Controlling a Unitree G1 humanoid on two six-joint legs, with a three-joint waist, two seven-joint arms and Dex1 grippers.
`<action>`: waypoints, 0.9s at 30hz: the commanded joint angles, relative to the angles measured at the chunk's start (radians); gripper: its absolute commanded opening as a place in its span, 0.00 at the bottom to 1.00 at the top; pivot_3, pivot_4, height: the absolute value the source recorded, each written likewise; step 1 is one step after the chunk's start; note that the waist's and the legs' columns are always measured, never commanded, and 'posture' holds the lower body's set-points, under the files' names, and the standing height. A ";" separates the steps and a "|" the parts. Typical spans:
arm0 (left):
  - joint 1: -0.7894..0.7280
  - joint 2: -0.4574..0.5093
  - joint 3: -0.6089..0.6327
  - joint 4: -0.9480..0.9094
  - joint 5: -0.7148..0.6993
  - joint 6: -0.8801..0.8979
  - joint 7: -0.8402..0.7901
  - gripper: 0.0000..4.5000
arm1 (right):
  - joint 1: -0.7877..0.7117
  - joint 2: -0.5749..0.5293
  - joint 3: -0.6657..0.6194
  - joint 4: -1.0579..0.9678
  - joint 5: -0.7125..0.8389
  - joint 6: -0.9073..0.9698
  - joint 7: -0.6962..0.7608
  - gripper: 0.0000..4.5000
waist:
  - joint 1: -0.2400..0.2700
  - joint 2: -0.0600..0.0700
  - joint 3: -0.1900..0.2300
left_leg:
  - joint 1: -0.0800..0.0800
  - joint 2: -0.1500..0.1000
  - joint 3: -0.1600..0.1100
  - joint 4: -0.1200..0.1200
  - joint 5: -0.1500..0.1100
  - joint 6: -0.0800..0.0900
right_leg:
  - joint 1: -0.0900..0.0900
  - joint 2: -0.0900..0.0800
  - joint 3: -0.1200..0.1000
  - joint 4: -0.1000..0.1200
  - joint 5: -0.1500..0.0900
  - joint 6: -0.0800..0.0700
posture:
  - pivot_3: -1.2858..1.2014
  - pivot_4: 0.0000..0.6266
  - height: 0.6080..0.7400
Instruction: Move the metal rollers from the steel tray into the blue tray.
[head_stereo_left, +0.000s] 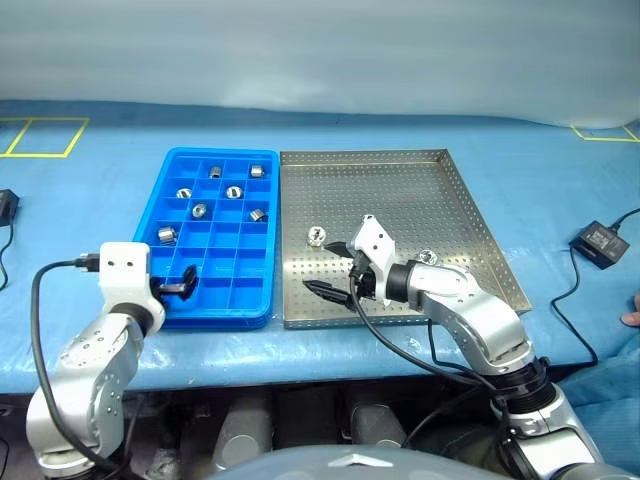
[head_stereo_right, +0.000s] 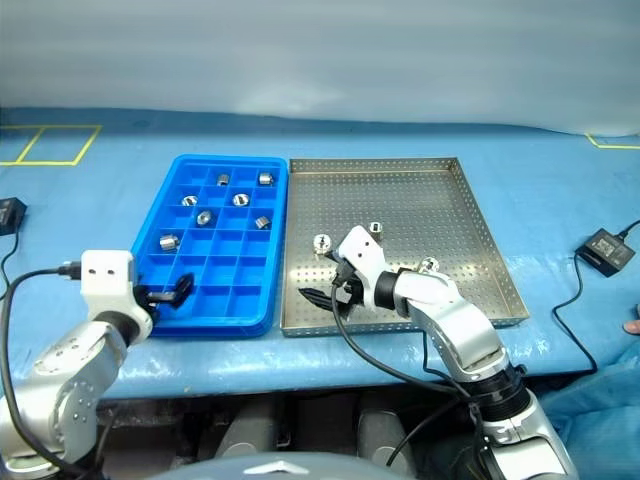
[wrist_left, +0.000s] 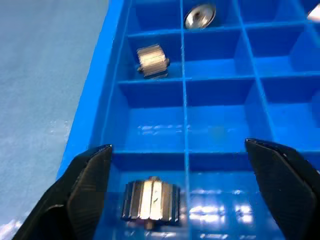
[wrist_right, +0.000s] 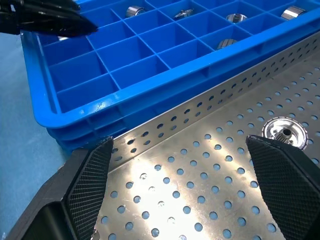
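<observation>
- Left wrist view: the left claw (wrist_left: 182, 200) stands with its two black fingers spread wide over the near left corner of the bright blue plastic tray with square compartments (head_stereo_left: 170, 312). A small ribbed silver metal roller (wrist_left: 151, 201) lies loose in the compartment between the fingers, touching neither.
- The head views show seven more shiny metal rollers in the far half of that blue tray, each in its own compartment, one (head_stereo_left: 166, 236) near the left wall.
- The large square steel tray with a perforated floor (head_stereo_left: 455, 190) sits just beside the blue tray on the blue-covered worktop (head_stereo_left: 100, 170), rims almost touching.
- Rollers remain on the steel floor: one (head_stereo_left: 316, 236) near its left side, one (head_stereo_right: 376, 230) behind the right arm, one (head_stereo_left: 428, 257) beside the right wrist.
- The right claw (head_stereo_left: 335, 268) hovers low over the steel tray's near left part, fingers spread apart, pinching nothing.
- A black power adapter (head_stereo_left: 600, 243) lies on the worktop to the right.
</observation>
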 joint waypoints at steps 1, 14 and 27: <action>-0.105 -0.034 -0.052 0.020 -0.088 -0.091 -0.066 1.00 | -0.014 0.008 -0.013 -0.028 0.000 -0.002 -0.014 1.00 | 0.001 0.000 0.000 | 0.000 0.000 0.000 0.000 0.000 0.000 | 0.000 0.000 0.000 0.000 0.000 0.000 | 0.54 0.24 1.00; -0.443 0.019 -0.529 0.647 0.107 -0.342 -0.169 1.00 | 0.034 0.004 -0.017 -0.040 -0.049 0.001 -0.080 1.00 | -0.030 0.000 0.000 | 0.000 -0.007 -0.001 0.000 0.000 0.001 | 0.001 0.002 0.001 0.000 0.000 0.000 | 0.49 0.24 1.00; -0.547 0.014 -0.624 0.834 0.203 -0.368 -0.215 1.00 | 0.096 0.003 -0.036 -0.097 -0.059 0.002 -0.136 1.00 | -0.083 0.002 -0.001 | 0.002 -0.006 0.000 0.001 0.000 0.001 | 0.002 0.003 0.002 0.001 -0.002 0.005 | 0.46 0.24 1.00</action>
